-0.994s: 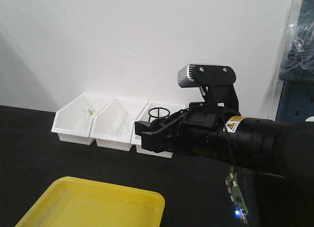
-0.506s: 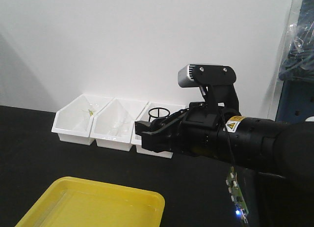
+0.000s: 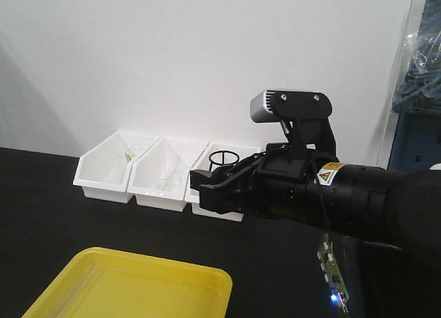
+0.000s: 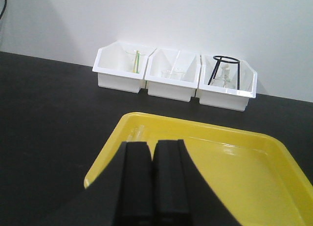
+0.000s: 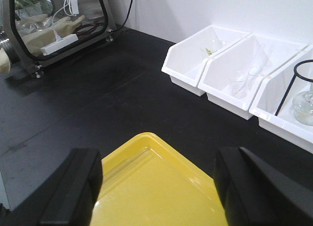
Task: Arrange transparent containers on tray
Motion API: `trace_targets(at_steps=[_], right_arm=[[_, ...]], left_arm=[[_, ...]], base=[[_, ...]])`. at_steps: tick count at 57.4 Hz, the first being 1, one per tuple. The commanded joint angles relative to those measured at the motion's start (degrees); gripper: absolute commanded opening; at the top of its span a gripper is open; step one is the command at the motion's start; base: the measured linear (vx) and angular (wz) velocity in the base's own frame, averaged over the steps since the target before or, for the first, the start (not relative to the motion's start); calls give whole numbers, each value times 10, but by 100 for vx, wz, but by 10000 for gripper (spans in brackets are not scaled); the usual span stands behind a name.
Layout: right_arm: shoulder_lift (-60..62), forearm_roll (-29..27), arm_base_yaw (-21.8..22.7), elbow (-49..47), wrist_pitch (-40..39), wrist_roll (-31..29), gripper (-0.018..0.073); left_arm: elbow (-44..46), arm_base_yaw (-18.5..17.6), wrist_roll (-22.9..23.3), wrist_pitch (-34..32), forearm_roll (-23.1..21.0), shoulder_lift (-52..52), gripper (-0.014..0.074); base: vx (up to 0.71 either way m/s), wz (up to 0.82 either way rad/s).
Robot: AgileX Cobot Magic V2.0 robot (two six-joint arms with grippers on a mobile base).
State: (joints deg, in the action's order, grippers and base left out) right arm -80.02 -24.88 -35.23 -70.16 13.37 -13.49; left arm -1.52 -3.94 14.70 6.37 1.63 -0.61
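Right gripper (image 5: 156,187) spread wide, empty, above near corner of yellow tray (image 5: 161,187). Beakers ahead in middle white bin (image 5: 254,64). Judgement: reach forward, close gently across one beaker. Left gripper (image 4: 152,182) pressed together, empty; one tube (image 4: 137,134) beyond it on tray.

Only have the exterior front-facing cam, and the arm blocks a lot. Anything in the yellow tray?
Observer: Yes. The left wrist view shows clear test tubes lying near the far left corner of the tray. I can't tell how many.
Operator: Left pincer?
Observer: The left pincer is shut, with nothing visible between its fingers.
Operator: Right one?
Observer: The right pincer is wide open above the tray's near end and holds nothing.
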Motion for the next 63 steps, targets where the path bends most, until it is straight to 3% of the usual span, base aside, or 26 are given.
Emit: trace_targets(at_steps=[1, 38, 45, 56, 63], right_arm=[[18, -3, 1, -17, -39, -8, 536], [24, -3, 3, -2, -37, -8, 519], [62, -3, 3, 57, -89, -6, 429], [202, -3, 4, 253, -204, 13, 208], [306, 12, 42, 361, -215, 13, 34]], left_arm=[[-18, 1, 1, -50, -7, -5, -8], [-18, 1, 1, -50, -7, -5, -8], [-18, 1, 1, -50, -7, -5, -8], [-18, 1, 1, -50, -7, -5, -8], [-18, 1, 1, -50, -7, -5, -8]], base=[[0, 0], [0, 0], [0, 0], [0, 0], [0, 0]])
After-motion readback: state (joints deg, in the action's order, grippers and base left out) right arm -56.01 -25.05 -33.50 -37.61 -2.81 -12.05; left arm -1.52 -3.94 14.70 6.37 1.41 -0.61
